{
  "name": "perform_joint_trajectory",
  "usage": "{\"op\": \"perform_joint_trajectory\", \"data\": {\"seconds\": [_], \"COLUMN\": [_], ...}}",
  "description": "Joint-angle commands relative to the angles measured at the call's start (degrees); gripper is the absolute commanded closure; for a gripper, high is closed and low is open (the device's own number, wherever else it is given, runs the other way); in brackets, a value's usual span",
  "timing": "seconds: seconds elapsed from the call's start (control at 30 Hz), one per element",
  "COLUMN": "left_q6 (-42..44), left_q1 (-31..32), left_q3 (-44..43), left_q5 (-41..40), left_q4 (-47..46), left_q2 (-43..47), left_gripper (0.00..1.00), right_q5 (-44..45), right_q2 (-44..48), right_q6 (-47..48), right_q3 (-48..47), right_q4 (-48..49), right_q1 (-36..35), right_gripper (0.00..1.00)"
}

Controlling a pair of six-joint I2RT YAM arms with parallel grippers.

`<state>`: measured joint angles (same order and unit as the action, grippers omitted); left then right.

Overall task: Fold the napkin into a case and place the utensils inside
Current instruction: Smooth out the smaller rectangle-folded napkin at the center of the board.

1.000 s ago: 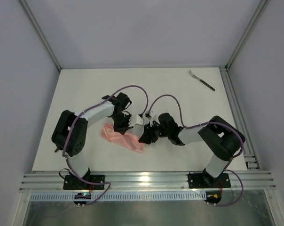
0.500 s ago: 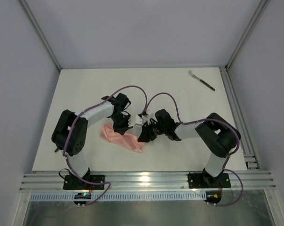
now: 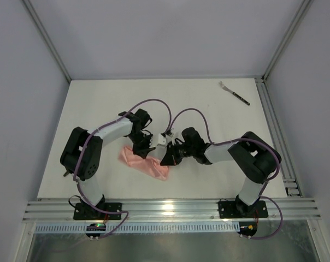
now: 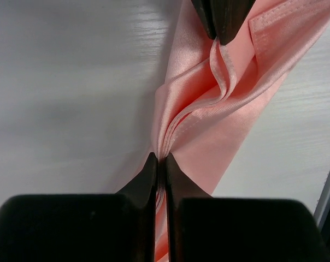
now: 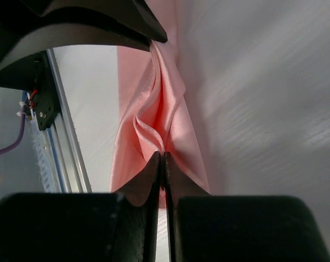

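Top external and wrist views: my left gripper and right gripper each pinch a fold of the crumpled napkin, with the fork well apart, far right of it.

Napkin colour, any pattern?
The napkin is plain salmon pink, slightly shiny, unpatterned; left wrist view shows it best.

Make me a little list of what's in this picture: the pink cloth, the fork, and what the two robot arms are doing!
napkin: pink, bunched up, lying on the table between the arms
left end effector: shut, pinching a napkin fold
right end effector: shut, pinching another napkin fold
fork: far right corner, apart from the napkin, untouched
folding: not a neat packet yet
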<state>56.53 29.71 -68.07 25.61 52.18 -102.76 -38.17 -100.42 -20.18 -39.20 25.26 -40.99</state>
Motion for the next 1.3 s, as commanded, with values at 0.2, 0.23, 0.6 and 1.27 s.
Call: {"op": "perform_joint_trajectory", "data": {"seconds": [0.2,0.23,0.6,1.27], "left_q6": [0.1,0.2,0.5,-1.2], "left_q1": [-1.7,-1.9,-2.7,-2.7], "left_q3": [-1.6,-1.5,0.4,1.1], "left_q5": [5.4,5.5,6.2,9.2], "left_q4": [1.0,1.1,0.6,-2.4], "left_q2": [1.1,1.2,6.0,7.6], "left_gripper": [1.0,1.0,1.0,1.0], "right_q5": [-3.2,-2.6,9.1,8.3], "right_q2": [-2.7,-3.2,-4.3,-5.1], "right_q6": [-5.7,-5.8,-2.9,-2.9], "right_q3": [1.9,2.4,4.6,-0.3], "right_q4": [21.5,21.7,12.4,17.5], "right_q1": [-2.2,-2.2,-2.2,-5.2], "right_gripper": [0.94,0.94,0.93,0.91]}}
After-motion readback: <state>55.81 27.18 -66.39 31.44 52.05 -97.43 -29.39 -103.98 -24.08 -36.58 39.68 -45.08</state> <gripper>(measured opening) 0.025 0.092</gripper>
